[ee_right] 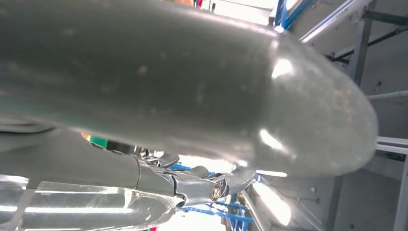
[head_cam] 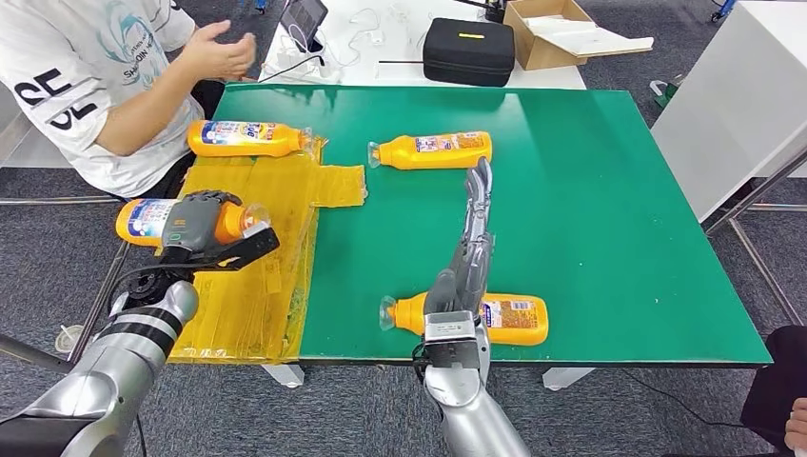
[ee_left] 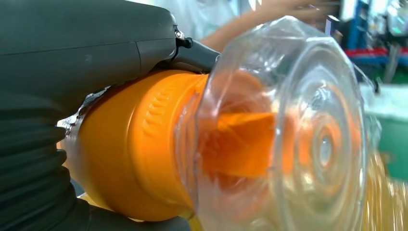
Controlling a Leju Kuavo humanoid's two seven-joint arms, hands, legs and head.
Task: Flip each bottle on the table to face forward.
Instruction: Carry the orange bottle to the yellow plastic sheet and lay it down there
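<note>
The left robot hand grips an orange bottle at the left of the frame, over the tabletop edge. If it slips, it falls. The right robot hand is stretched flat, holding nothing.

Even bright overhead light in the head view; wrist close-ups blurred, with glare.

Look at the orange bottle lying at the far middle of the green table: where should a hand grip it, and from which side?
Probably around the labelled body of the far-middle bottle, coming from above. It lies on its side with its clear cap pointing to the left, so the wide straight middle faces up, with bare green table on both sides for fingers.
</note>
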